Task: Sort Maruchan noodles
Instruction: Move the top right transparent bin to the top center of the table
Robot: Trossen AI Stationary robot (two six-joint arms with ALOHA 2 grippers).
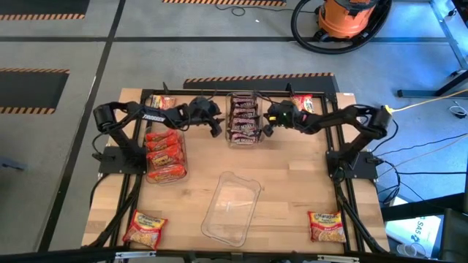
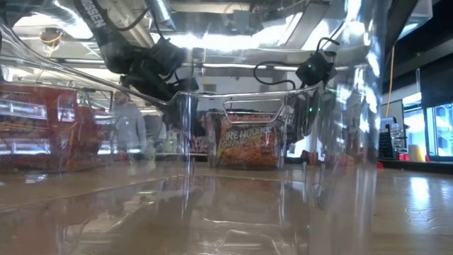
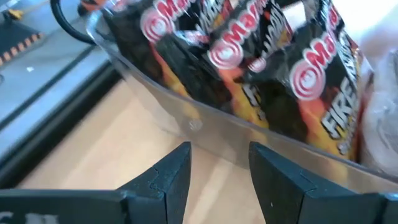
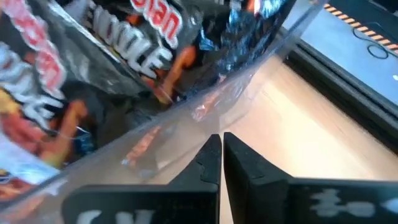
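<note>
A clear bin (image 1: 243,139) near the table's far edge holds several dark maroon Maruchan packets (image 1: 243,117), which also show in the left wrist view (image 3: 261,56) and the right wrist view (image 4: 93,56). My left gripper (image 1: 214,126) (image 3: 219,149) is open, just off that bin's left wall (image 3: 205,127). My right gripper (image 1: 269,124) (image 4: 221,138) is shut, right at the bin's right wall (image 4: 205,112). A second clear bin (image 1: 180,157) on the left holds orange-red packets (image 1: 164,155). Single packets lie at the near left (image 1: 145,228), near right (image 1: 327,226), far left (image 1: 162,102) and far right (image 1: 302,102). My right gripper's shut fingertips (image 4: 211,149) stand level against the lower part of the middle bin's right wall (image 4: 205,112), coming from the table's right. I cannot tell whether they touch it. The bin rests on the table.
An empty clear bin (image 1: 232,208) lies slanted on the near middle of the table and fills the low view (image 2: 340,142). Bare wood shows to its right (image 1: 300,183). An orange vacuum (image 1: 344,18) and cables sit on the floor beyond the table.
</note>
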